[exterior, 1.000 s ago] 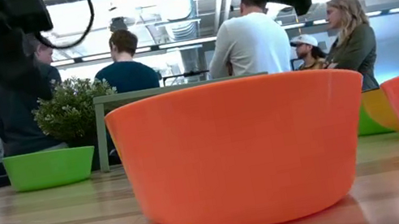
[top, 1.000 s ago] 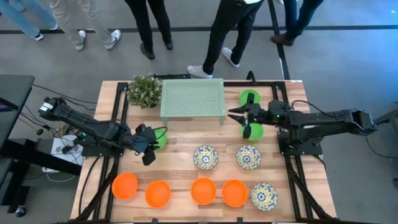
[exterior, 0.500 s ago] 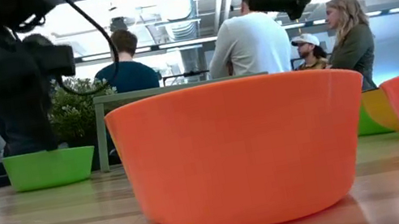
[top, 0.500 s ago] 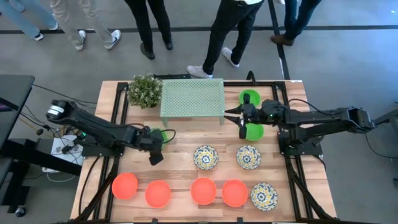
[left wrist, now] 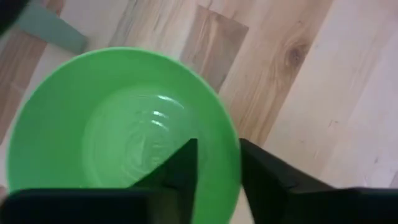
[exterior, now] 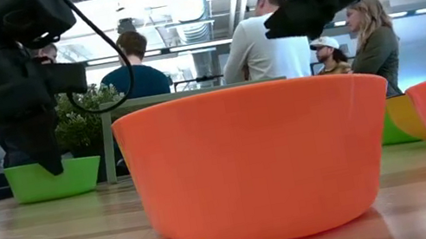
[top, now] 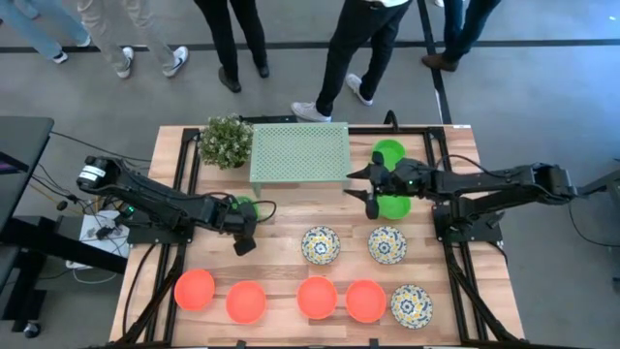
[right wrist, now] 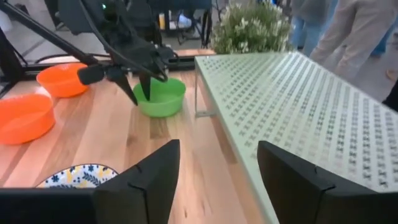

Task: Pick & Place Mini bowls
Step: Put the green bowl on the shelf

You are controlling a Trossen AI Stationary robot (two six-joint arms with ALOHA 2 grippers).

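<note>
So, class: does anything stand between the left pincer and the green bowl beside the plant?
Nothing visible does. The left pincer is closing, its fingers either side of the green bowl's rim, one inside, one outside.

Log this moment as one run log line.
left gripper: straddling rim of green bowl, closing | right gripper: open, empty, near perforated stand | stand: bare

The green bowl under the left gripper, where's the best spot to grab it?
Probably its thin rim, from above. The green bowl sits upright and open, and the left gripper already has one finger inside and one outside the rim, so pinching the wall should work.
</note>
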